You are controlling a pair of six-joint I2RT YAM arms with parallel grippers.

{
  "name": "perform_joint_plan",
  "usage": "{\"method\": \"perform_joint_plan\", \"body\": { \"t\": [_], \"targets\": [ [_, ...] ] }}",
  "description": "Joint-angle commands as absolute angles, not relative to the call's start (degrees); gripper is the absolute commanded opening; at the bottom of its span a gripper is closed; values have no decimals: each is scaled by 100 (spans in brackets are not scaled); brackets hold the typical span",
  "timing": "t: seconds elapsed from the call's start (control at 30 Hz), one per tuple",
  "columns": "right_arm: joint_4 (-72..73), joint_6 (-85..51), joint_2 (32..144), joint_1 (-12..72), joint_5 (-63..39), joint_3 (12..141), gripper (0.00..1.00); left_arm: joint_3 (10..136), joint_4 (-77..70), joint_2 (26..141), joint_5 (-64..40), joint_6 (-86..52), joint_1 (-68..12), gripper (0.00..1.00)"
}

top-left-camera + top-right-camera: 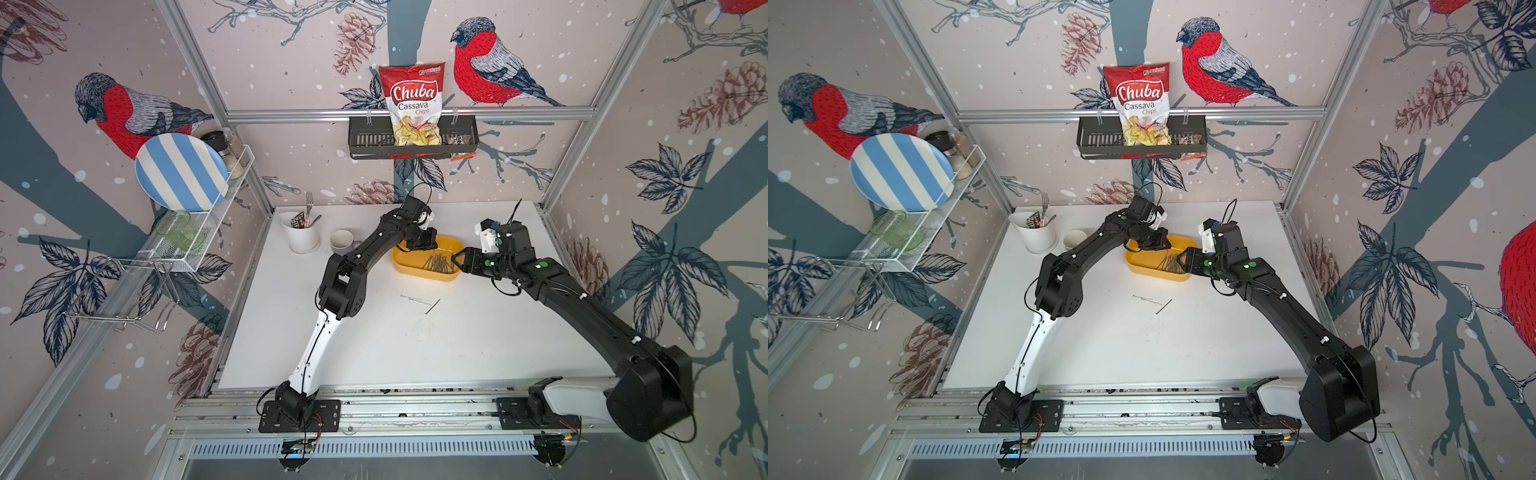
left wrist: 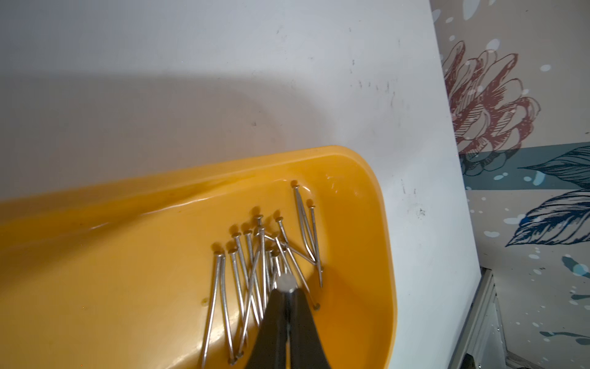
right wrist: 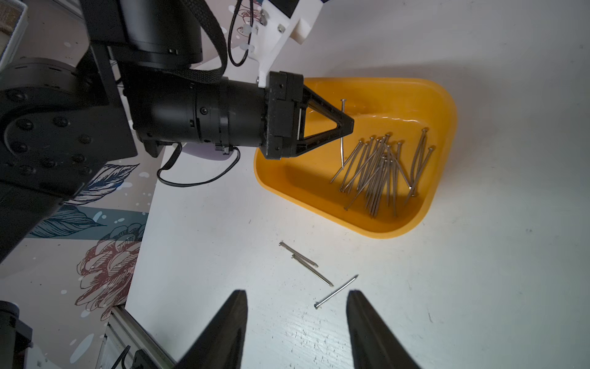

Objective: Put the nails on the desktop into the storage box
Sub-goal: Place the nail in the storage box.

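White desktop (image 3: 479, 287); three nails (image 3: 312, 270) loose; left gripper (image 3: 349, 123) pinching nail (image 3: 342, 143) over storage box (image 3: 383, 230).

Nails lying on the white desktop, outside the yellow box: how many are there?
3 nails: the first nail and second nail lie close together, nearly parallel, near the storage box; the third nail lies slanted beside them. The arms could hide more.

1. Storage box (image 2: 159, 195): runs off your left wrist frame.
2. Boxed nails (image 2: 242, 255): tips hidden behind left gripper (image 2: 288, 297).
3. Clamped nail (image 3: 342, 153): middle hidden in that grip.
4. Right gripper (image 3: 297, 294): finger bases cut off.
5. Loose nails (image 1: 411, 298): too thin to count in a top view.
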State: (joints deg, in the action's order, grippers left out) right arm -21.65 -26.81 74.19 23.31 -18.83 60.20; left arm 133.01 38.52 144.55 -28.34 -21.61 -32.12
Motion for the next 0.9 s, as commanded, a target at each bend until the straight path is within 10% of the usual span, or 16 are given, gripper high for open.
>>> {"method": "perform_joint_plan", "body": {
  "t": [0.0, 0.4, 0.63, 0.87],
  "targets": [
    [-2219, -2549, 7376, 2298, -1976, 5981, 54, 13340, 4202, 14550, -2711, -2031, -3287, 0],
    [-2094, -2608, 7451, 2295, -2083, 5909, 62, 13083, 4364, 14610, -2619, -2002, -3364, 0],
    [-1978, -2706, 7447, 2339, -2083, 5818, 62, 13000, 4366, 14284, -2678, -2013, -3366, 29],
    [-1869, -2776, 7523, 2362, -1975, 5821, 63, 12644, 4518, 13468, -2546, -1867, -3447, 33]
  ]
}}
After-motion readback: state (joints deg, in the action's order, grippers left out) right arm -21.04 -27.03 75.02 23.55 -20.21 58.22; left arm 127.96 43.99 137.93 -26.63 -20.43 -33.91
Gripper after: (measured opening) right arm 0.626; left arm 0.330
